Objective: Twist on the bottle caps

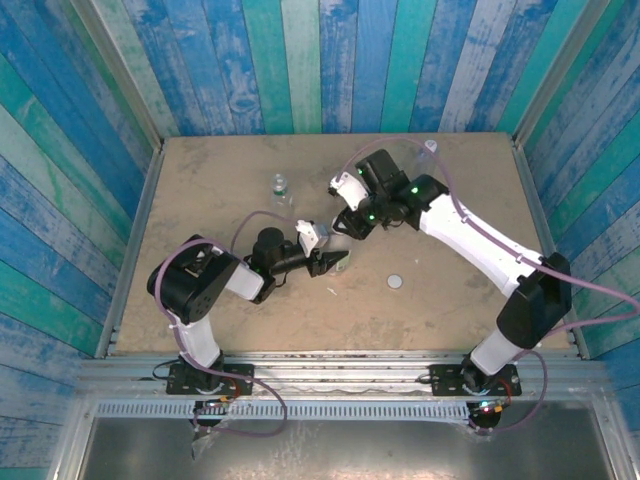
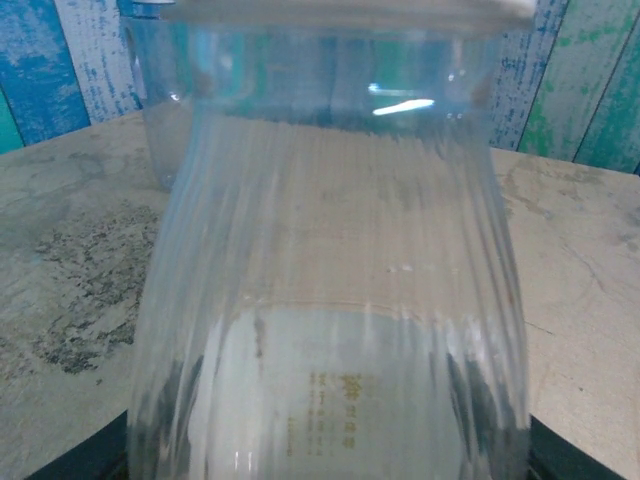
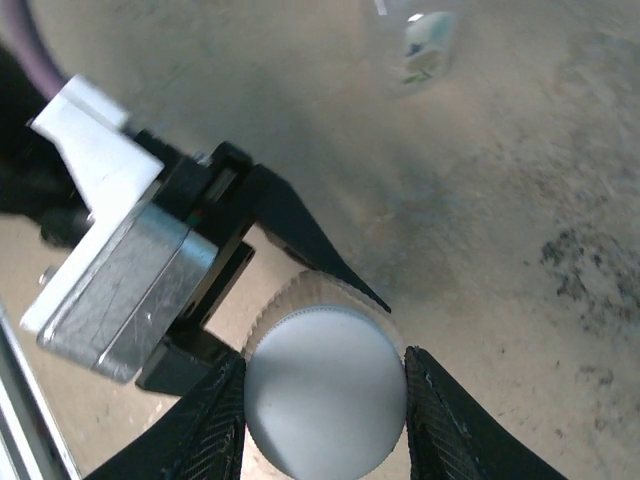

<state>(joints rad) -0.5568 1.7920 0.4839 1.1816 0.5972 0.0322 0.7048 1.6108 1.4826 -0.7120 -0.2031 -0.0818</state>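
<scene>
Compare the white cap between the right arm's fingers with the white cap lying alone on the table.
The gripped cap is clamped between the right fingers; the loose cap is untouched. The gripped cap sits atop a bottle; the loose cap lies flat on the table. Both are round and white.

Blue-green plank walls [image 1: 330, 60] surround a tan table [image 1: 200, 190].
</scene>
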